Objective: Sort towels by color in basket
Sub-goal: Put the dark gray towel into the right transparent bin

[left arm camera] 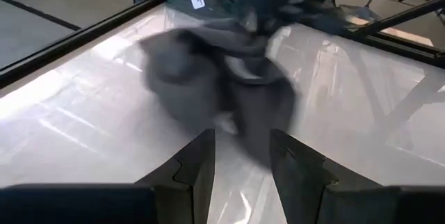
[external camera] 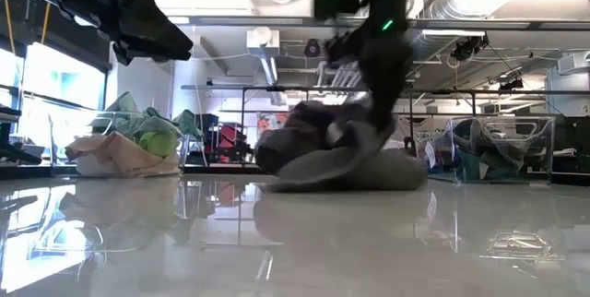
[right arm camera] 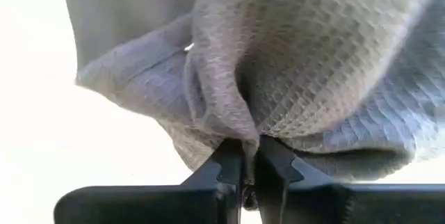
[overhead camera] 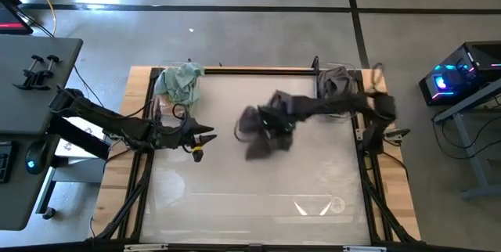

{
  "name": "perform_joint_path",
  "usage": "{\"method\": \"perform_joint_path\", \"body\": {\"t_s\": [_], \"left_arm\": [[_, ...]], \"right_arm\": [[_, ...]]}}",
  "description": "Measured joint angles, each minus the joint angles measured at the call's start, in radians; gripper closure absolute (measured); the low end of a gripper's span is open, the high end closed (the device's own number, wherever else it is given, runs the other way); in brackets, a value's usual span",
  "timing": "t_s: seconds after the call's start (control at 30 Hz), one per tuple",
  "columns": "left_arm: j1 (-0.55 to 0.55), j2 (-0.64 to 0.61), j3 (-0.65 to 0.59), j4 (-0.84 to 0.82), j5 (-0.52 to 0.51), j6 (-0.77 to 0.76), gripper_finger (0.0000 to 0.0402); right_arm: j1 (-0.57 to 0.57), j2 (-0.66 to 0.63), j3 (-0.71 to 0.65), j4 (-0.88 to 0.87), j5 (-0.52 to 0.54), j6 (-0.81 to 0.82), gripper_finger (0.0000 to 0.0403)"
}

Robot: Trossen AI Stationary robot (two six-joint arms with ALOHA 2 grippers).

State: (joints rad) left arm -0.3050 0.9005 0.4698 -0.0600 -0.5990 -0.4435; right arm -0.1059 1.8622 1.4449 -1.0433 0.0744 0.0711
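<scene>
The right gripper (right arm camera: 245,160) is pinched tight on a fold of the dark grey towel (overhead camera: 262,127) at the table's (overhead camera: 235,197) centre; the left gripper (left arm camera: 240,161) waits part-open, empty, just left; a thin pinch may slip during lifting, dropping it short of the far-right basket (overhead camera: 338,76).

We see two dark, near-black jointed arms, the left arm (overhead camera: 117,127) with a yellow spot under its gripper end. The right arm (overhead camera: 344,103) carries green indicator lights in the low view, plus thin looping cables near its base. Both wrist views show matte black, angular fingers (left arm camera: 198,172) with stepped, notched inner edges.
</scene>
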Motion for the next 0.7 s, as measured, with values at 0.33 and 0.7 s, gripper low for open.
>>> {"method": "perform_joint_path", "body": {"t_s": [0.33, 0.7], "left_arm": [[0.000, 0.070, 0.000, 0.115, 0.003, 0.084, 0.0280], [0.005, 0.229, 0.000, 0.335, 0.017, 0.208, 0.0280]], "right_arm": [[0.289, -0.333, -0.224, -0.033, -0.013, 0.426, 0.0326], [0.519, -0.463, -0.507, 0.470, 0.112, 0.356, 0.0173]]}}
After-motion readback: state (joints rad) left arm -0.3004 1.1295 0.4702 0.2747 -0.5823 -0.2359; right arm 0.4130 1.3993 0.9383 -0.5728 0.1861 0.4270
